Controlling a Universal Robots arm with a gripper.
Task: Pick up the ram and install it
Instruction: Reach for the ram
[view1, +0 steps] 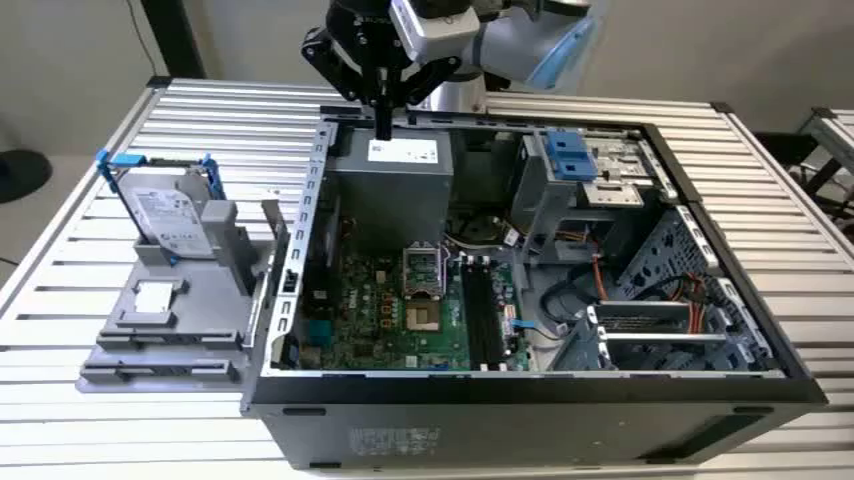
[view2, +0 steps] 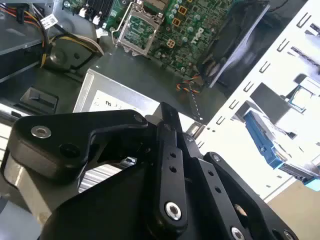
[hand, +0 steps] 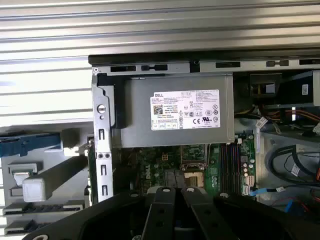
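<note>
Jaws: together, seemingly gripping nothing.
Ram: cannot pick it out; none visible between the jaws.
Beneath jaws: power supply (view1: 390, 190).
Risk: lowering here would hit its casing, well short of the memory slots (view1: 478, 315).

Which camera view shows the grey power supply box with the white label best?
The first wrist view: the power supply faces the camera squarely, its whole labelled side in plain sight. The exterior view shows it from above at an angle. In the second wrist view, one labelled corner appears, seen obliquely.
</note>
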